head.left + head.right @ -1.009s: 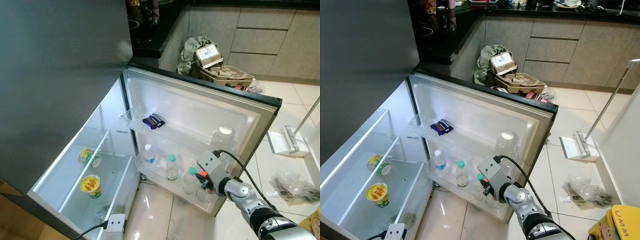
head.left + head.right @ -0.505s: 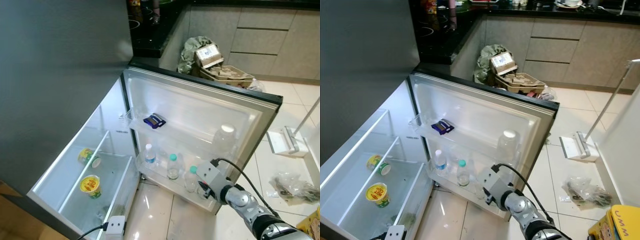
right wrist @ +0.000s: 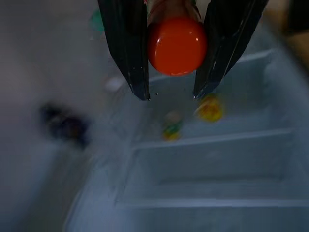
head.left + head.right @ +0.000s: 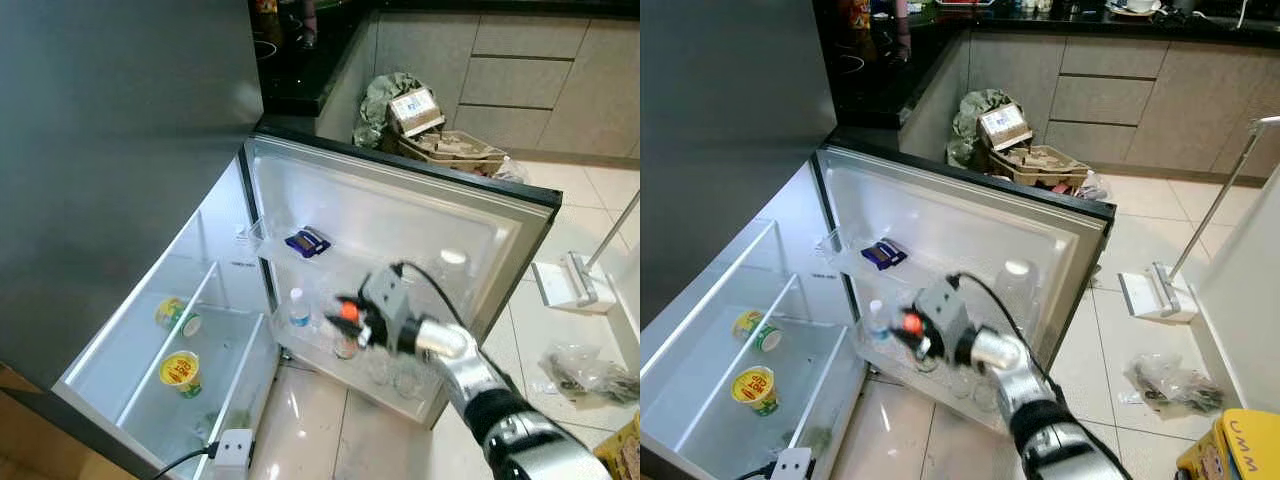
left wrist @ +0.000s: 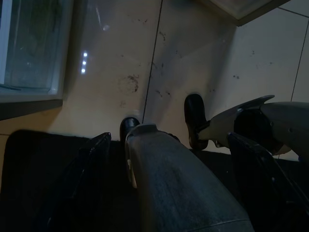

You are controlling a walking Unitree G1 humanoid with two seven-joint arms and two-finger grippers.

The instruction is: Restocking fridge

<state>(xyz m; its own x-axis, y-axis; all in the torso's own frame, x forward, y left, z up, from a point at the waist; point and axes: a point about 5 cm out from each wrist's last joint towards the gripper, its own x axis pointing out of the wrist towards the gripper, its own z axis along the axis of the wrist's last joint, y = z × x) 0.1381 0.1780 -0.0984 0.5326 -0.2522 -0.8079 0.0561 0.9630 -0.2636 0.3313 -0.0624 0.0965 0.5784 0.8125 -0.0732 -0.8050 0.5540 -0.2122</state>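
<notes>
Now bottle (image 3: 176, 46) between right end effector (image 3: 171, 94) fingers

Head eyes look down at open fridge (image 4: 400, 220); wrist views close, seemingly blurred

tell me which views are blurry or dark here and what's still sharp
Left eye view: right tool and arm smeared by motion, fridge door crisp. Right wrist view: red cap between the fingers fairly clear, fridge shelves behind streaked. Left wrist view: dim and shadowed, with glare spots on the floor tiles.
</notes>
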